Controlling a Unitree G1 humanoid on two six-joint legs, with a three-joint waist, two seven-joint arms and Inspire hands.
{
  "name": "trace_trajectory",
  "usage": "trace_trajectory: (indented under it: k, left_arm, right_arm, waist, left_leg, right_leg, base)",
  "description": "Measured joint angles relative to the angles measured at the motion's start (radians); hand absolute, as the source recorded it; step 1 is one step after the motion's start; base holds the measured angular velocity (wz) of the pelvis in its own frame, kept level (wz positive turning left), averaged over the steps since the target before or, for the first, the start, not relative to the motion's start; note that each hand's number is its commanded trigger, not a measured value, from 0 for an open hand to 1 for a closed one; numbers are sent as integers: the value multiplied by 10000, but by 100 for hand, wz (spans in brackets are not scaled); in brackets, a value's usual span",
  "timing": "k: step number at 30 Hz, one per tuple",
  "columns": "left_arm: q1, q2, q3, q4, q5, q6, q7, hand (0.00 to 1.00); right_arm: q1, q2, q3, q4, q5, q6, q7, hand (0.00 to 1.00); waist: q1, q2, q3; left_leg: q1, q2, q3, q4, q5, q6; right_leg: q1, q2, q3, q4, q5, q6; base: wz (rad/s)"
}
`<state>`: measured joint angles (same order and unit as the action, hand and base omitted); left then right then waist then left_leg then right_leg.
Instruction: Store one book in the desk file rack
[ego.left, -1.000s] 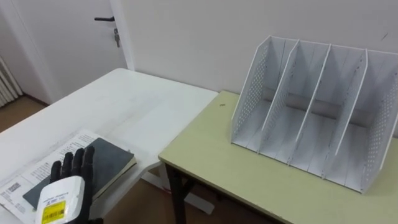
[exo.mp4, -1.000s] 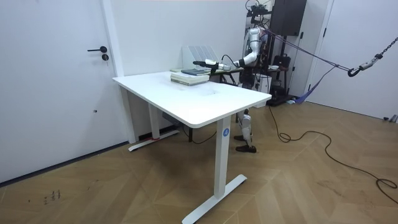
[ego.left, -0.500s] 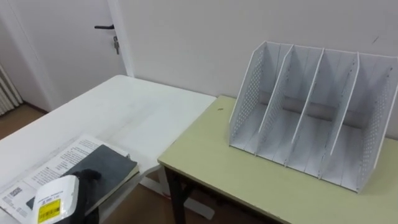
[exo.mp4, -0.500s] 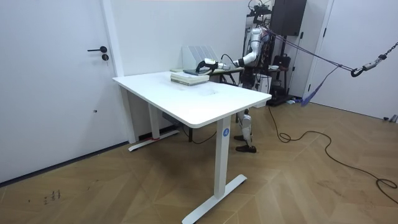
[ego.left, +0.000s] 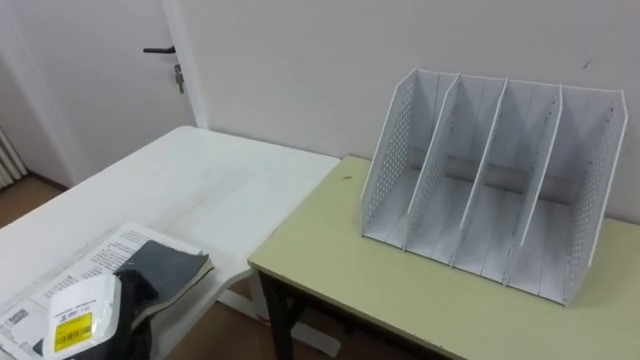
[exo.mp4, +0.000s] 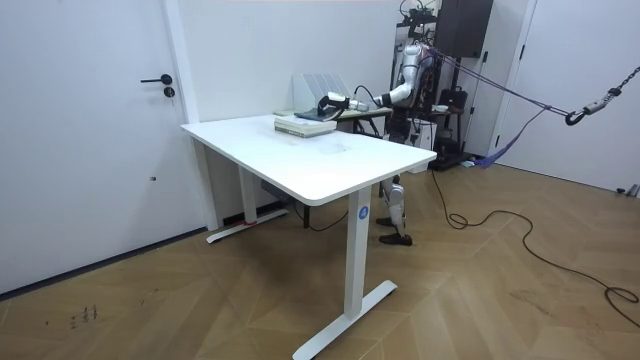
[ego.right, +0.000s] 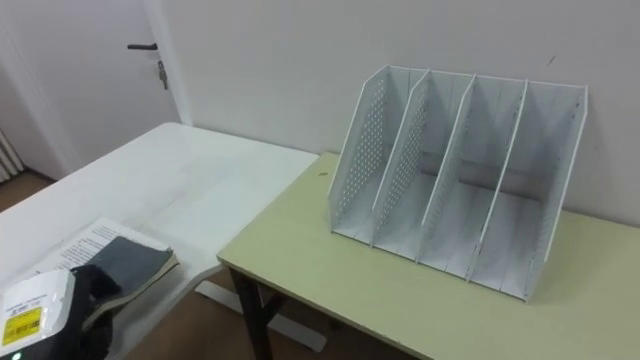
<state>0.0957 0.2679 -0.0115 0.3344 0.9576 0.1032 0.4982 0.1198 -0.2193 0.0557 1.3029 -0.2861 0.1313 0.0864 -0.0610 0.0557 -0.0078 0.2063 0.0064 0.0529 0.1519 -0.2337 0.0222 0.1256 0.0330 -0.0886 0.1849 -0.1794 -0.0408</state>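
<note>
On the white table (ego.left: 230, 180), seemingly holding the near end of the dark book (ego.left: 175, 265) with the left robot hand (ego.left: 85, 318). Pointing its long side rightward, toward the file rack (ego.left: 385, 165) well apart on the green table (ego.left: 330, 280).

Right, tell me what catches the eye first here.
The white file rack stands out first, its slots empty, upright on the greenish desk by the wall. Next comes the robot's left hand at the lower left, its fingers curled on a dark book that lies on printed papers on the white table.
</note>
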Motion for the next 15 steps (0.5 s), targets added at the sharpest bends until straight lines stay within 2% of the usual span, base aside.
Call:
trace_trajectory:
  k: [6,9,15]
  left_arm:
    - [-58,-21,-10,11,-130,8,-5,100]
    - [23,-92,-52,-387,-773,-10,-108,100]
    - [197,-113,19,-1169,-1516,-492,-632,100]
  right_arm:
    - [-6,-1,117,-221,46,20,17,0]
    - [-35,-19,119,-630,53,-16,32,0]
    - [-205,-45,113,-1548,5,-471,219,0]
  waist:
    - [21,-7,2]
    - [53,-35,-3]
    - [291,-59,4]
  left_leg:
    - [-45,-8,2,27,1,1]
    - [-140,-26,-24,64,4,7]
    - [-300,-36,-9,139,5,9]
  right_leg:
    - [-96,-73,18,42,-7,3]
    - [-161,-100,-21,49,-6,11]
    - [-258,-126,-81,34,9,29]
  base:
    - [0]
    - [4]
    - [3]
